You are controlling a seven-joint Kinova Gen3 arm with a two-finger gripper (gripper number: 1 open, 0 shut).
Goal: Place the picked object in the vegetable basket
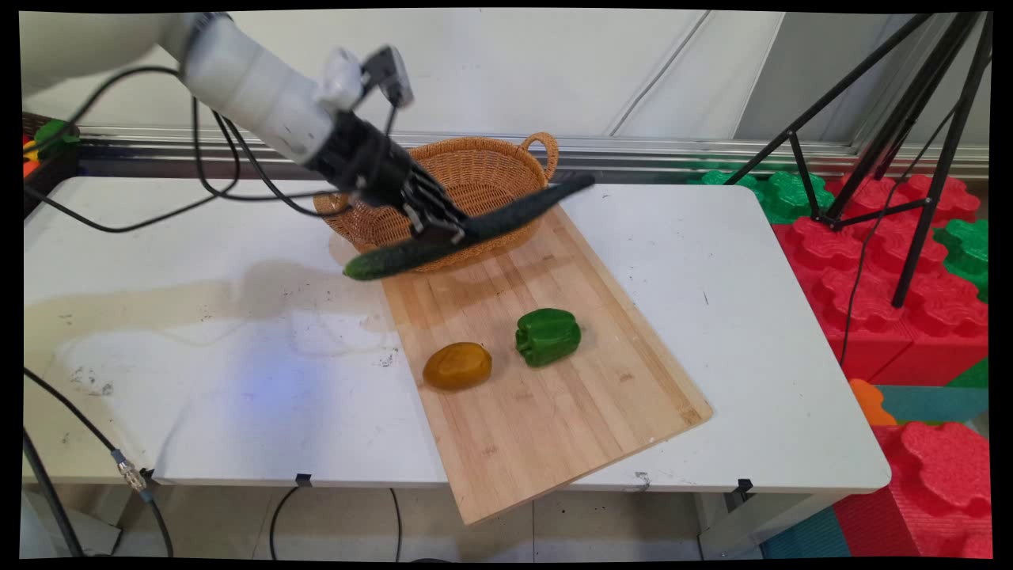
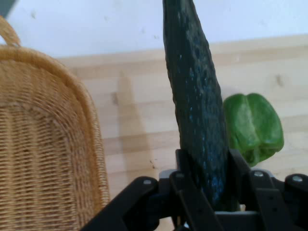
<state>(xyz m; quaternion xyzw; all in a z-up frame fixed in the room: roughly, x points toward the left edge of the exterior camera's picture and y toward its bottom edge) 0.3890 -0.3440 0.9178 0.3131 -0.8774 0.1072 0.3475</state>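
The black two-finger gripper point(image 1: 442, 227) is closed on a long dark green cucumber point(image 1: 467, 229), clamped near the middle of its length; the hand view shows the cucumber point(image 2: 199, 120) seated between the two fingers point(image 2: 185, 168), one pressing on each flank; the cucumber is held in the air, clear of the table, above the near rim of the oval woven wicker basket with loop handles point(image 1: 467, 170) and the far end of the light wooden slatted cutting board point(image 1: 546, 372). Judged from this hold, the carry is done well by keeping the grip pressure steady and the wrist level; both ends overhang the fingers, so fast swings could let the cucumber pivot or slip; its ends should be kept clear of the basket rim. The long axis runs roughly level and slanted across the main view; the paler green end points lower left toward the bare white table point(image 1: 198, 380); the darker end points upper right past the basket handle. A blocky green bell pepper point(image 1: 548, 336) and a brownish-yellow oval potato point(image 1: 457, 366) lie on the board, near each other but apart, well below the gripper.
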